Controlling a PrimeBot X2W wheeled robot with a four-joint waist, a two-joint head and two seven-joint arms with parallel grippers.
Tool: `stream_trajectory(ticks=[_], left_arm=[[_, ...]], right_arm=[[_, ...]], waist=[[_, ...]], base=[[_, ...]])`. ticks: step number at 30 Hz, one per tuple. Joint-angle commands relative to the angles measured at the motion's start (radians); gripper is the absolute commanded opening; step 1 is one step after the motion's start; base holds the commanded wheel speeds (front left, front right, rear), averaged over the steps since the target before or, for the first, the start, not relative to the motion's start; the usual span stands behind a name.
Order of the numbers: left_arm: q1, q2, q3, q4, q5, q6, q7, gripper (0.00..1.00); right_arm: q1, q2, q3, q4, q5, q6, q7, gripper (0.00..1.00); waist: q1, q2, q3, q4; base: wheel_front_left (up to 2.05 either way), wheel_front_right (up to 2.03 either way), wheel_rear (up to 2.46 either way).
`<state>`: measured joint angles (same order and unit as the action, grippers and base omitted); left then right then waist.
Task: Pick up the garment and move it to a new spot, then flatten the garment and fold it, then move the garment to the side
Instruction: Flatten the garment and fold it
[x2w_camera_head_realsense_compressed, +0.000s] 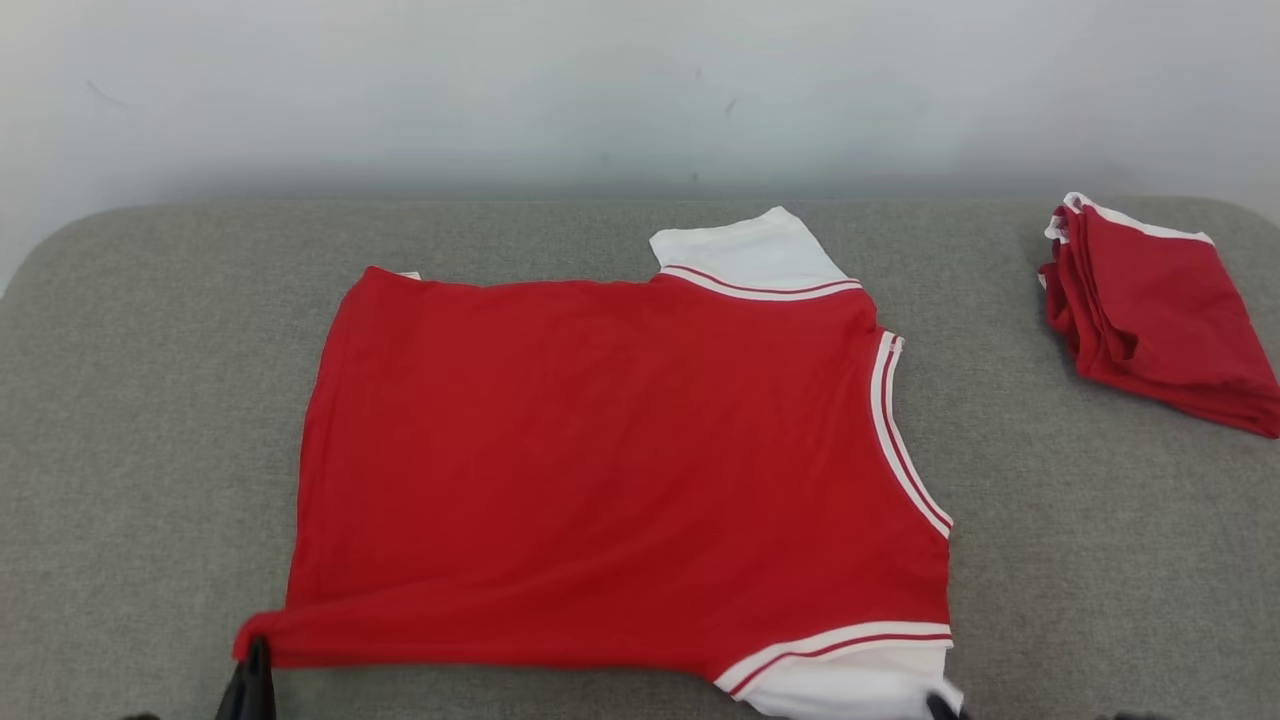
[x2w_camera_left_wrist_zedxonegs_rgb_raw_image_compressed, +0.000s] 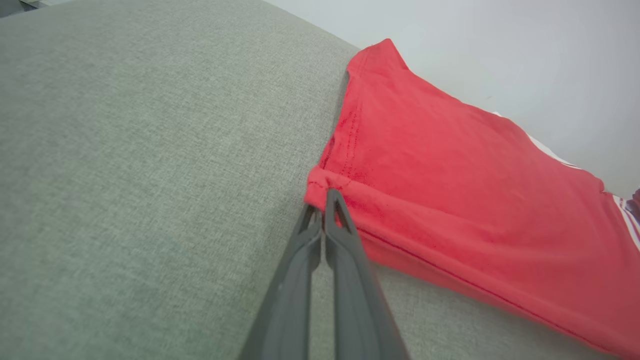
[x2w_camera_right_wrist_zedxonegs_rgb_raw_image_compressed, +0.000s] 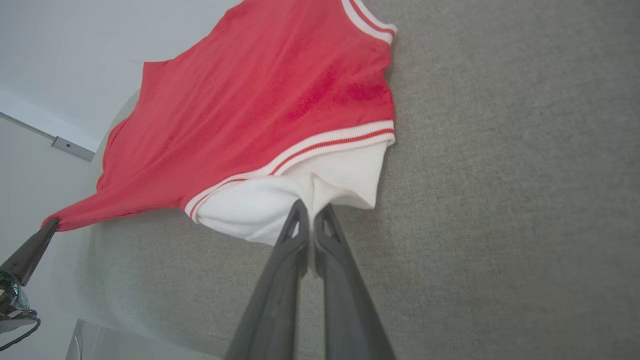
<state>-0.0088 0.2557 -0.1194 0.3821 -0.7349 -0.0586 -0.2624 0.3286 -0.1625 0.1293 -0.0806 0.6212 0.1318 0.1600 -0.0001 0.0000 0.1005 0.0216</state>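
The red garment (x2w_camera_head_realsense_compressed: 620, 470) lies spread mid-table (x2w_camera_head_realsense_compressed: 150, 400), hem to the left. The left gripper (x2w_camera_left_wrist_zedxonegs_rgb_raw_image_compressed: 324, 197) is pinched tight on its near-left hem corner, and the right gripper (x2w_camera_right_wrist_zedxonegs_rgb_raw_image_compressed: 312, 212) is clamped on the near white sleeve (x2w_camera_right_wrist_zedxonegs_rgb_raw_image_compressed: 260, 205) (2 anchors, likely tensioning the near edge for flattening). A folded red stack (x2w_camera_head_realsense_compressed: 1160, 310) sits far right, well apart.

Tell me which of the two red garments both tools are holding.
The spread-out garment in the middle: the left tool pinches its red hem corner, the right tool its white sleeve. The folded garment at far right lies untouched.
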Motion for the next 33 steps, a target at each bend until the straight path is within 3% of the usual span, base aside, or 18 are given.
stream_trajectory(ticks=[1,8,15,24,31,32,33], left_arm=[[-0.026,0.002,0.008,-0.002,0.011,-0.002,-0.003,0.00],[-0.153,0.024,-0.034,0.020,0.049,-0.010,0.031,0.00],[-0.275,0.042,-0.061,0.107,0.068,-0.028,0.057,0.00],[-0.441,0.017,-0.126,0.279,0.081,-0.053,0.100,0.00],[-0.507,0.012,-0.161,0.386,0.085,-0.064,0.063,0.00],[-0.512,0.014,-0.165,0.396,0.090,-0.065,0.054,0.39],[-0.514,0.013,-0.170,0.403,0.093,-0.066,0.046,1.00]], right_arm=[[-0.041,0.001,-0.008,-0.011,0.006,-0.002,0.008,0.00],[-0.273,-0.047,0.011,0.006,-0.008,-0.002,0.060,0.00],[-0.496,-0.052,0.027,0.158,0.007,-0.002,0.094,0.00],[-0.772,-0.032,0.072,0.533,0.001,-0.002,0.053,0.00],[-0.862,-0.020,0.118,0.703,0.012,-0.002,-0.057,0.02],[-0.867,-0.017,0.130,0.715,0.016,-0.002,-0.075,0.79],[-0.870,-0.014,0.142,0.729,0.023,-0.002,-0.090,1.00]], waist=[[0.0001,0.0000,0.005,-0.005],[0.0001,0.0000,0.030,-0.016],[0.0001,0.0000,0.041,-0.012],[0.0001,0.0000,0.063,0.014],[0.0001,0.0000,0.066,0.015],[0.0001,0.0000,0.065,0.014],[0.0001,0.0000,0.063,0.013]], base=[[0.00,0.00,0.00],[0.00,0.00,0.00],[0.00,0.00,0.00],[0.00,0.00,0.00],[0.00,0.00,0.00],[0.00,0.00,0.00],[0.00,0.00,0.00]])
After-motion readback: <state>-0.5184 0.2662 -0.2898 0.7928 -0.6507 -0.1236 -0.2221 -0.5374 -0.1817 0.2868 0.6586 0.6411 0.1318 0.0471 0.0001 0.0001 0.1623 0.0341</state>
